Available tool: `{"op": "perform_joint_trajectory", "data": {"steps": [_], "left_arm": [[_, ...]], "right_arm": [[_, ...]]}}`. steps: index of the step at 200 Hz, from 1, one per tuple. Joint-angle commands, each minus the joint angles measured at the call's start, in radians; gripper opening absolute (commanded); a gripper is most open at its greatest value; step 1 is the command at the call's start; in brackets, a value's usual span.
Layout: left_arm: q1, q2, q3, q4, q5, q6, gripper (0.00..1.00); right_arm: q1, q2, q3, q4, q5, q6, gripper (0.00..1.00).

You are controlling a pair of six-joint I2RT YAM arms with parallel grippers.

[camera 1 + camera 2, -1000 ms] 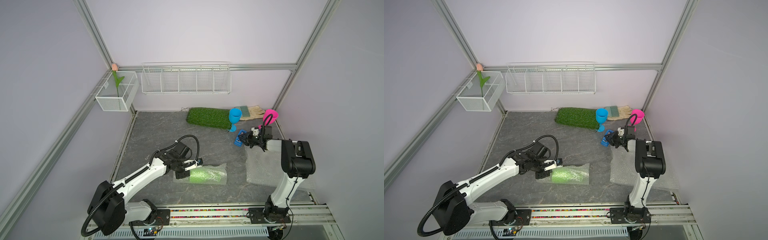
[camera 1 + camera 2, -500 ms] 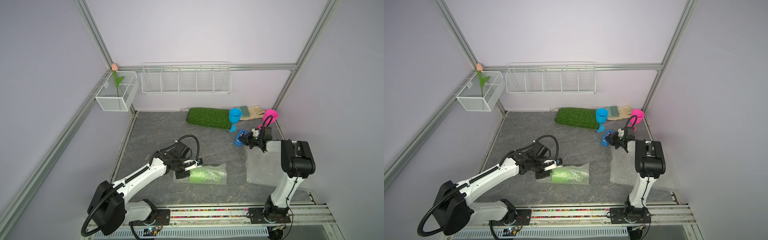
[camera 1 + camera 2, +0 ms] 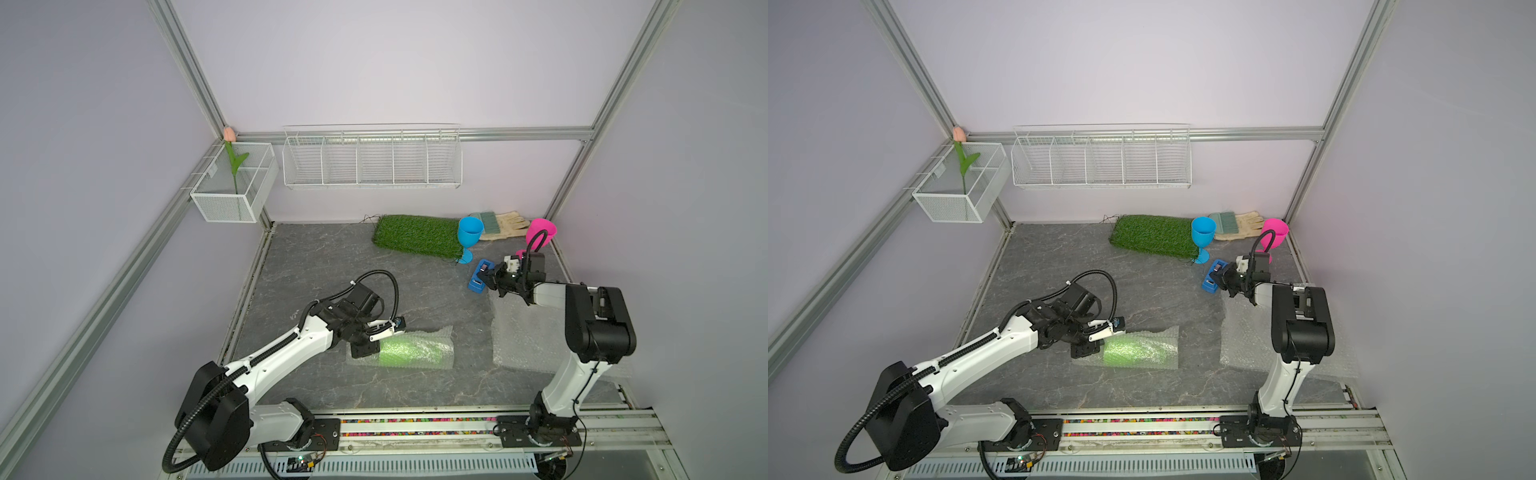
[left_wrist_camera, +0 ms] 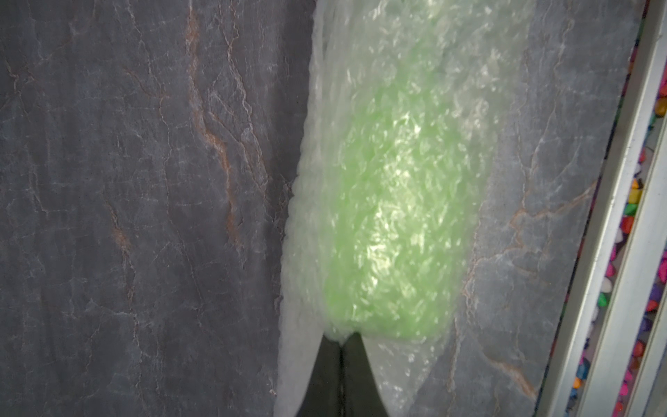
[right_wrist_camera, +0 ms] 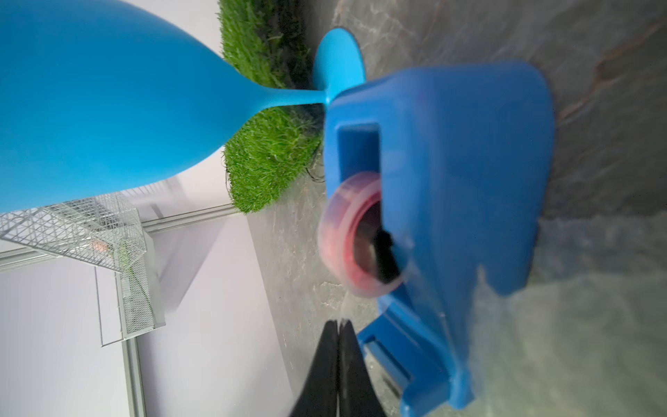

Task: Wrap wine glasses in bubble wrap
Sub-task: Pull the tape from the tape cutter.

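A lime green wine glass (image 3: 409, 351) (image 4: 389, 216) lies on its side, rolled in bubble wrap (image 3: 436, 334) near the floor's front. My left gripper (image 3: 376, 350) (image 4: 341, 341) is shut, its tips pressed against one end of that bundle. A flat sheet of bubble wrap (image 3: 528, 336) lies to the right. A sky blue wine glass (image 3: 469, 235) (image 5: 108, 108) and a hot pink one (image 3: 540, 232) stand at the back right. My right gripper (image 3: 488, 277) (image 5: 339, 323) is shut beside the blue tape dispenser (image 3: 478, 279) (image 5: 469, 180); a pale strip of tape runs from the roll to its tips.
A green grass mat (image 3: 415, 237) lies at the back, with a glove and brush (image 3: 505, 224) beside it. On the back wall hangs a wire rack (image 3: 372, 160), and on the left wall a mesh basket (image 3: 232, 199) holding a tulip. The arms' rail (image 3: 415, 424) runs along the front edge.
The right gripper's jaws have closed at the tape dispenser. The left arm and the wrapped green glass have stayed put.
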Motion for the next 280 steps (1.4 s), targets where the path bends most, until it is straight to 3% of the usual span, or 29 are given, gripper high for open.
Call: {"op": "perform_joint_trajectory", "data": {"steps": [1, 136, 233, 261, 280], "left_arm": [[-0.001, -0.004, 0.000, -0.010, 0.005, 0.020, 0.00], [-0.010, -0.039, -0.004, -0.009, 0.009, 0.020, 0.00], [-0.017, -0.041, -0.004, -0.012, 0.006, 0.019, 0.00], [-0.020, -0.040, -0.004, -0.013, 0.005, 0.017, 0.00], [-0.021, -0.044, -0.006, -0.011, 0.006, 0.017, 0.00]], "right_arm": [[0.019, -0.085, -0.025, -0.016, -0.036, 0.021, 0.07], [0.103, -0.368, -0.196, -0.213, 0.021, -0.033, 0.07], [0.295, -0.538, -0.360, -0.221, 0.120, 0.035, 0.07], [0.268, -0.558, -0.324, -0.308, 0.138, -0.039, 0.07], [0.176, -0.570, -0.263, -0.417, 0.148, -0.129, 0.20]]}}
